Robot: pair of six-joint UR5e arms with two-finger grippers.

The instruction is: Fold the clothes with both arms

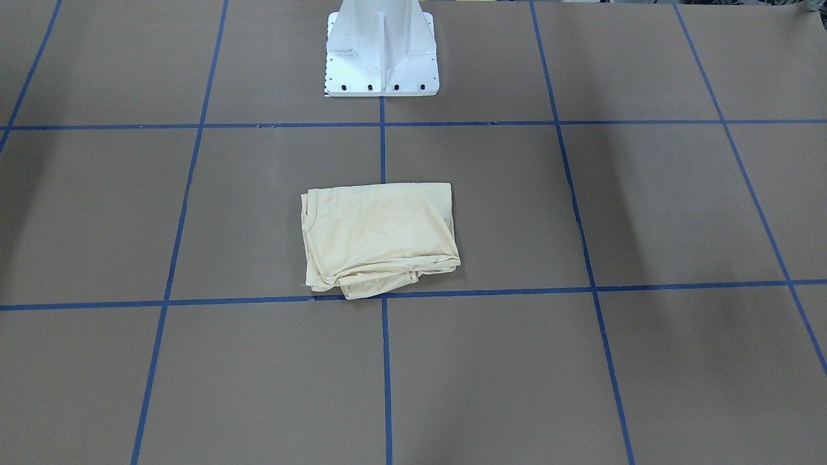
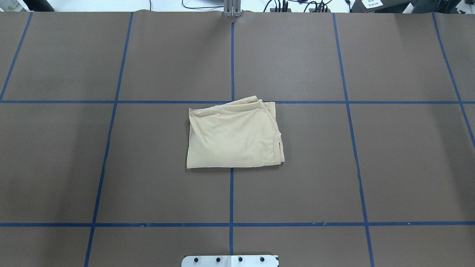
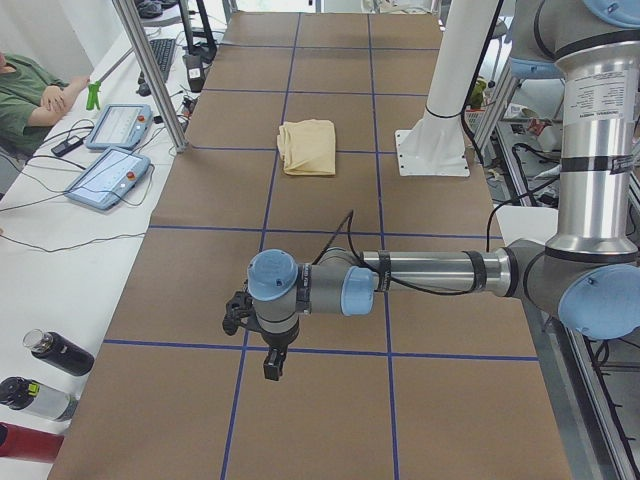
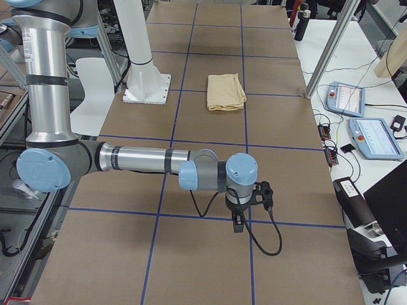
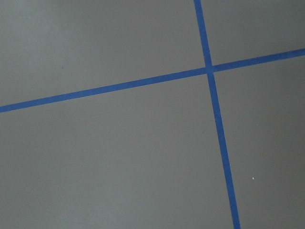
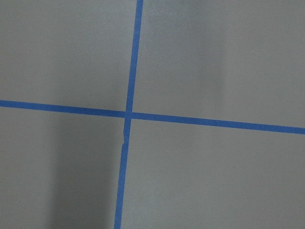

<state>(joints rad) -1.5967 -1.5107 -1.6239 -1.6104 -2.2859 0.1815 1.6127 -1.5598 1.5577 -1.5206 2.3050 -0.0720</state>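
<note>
Now | T-shirt (image 2: 233, 135) folded, far edge uneven | left end effector (image 3: 271, 362), right end effector (image 4: 237, 223): well away, state cannot tell

The left arm (image 3: 430, 270) is built of silver tubes and grey joints with round light blue caps. Black bands ring the tubes and a black cable runs along the forearm. The right arm (image 4: 137, 159) looks the same. The white pedestal (image 1: 381, 51) has a flat foot with dark screws.

You had the left arm (image 3: 430, 270) stretched out level, wrist bent so the left gripper (image 3: 270, 368) pointed straight down. The right arm (image 4: 137, 159) mirrored it, with the right gripper (image 4: 237, 225) pointing down too. You couldn't tell how their jaws stood.
</note>
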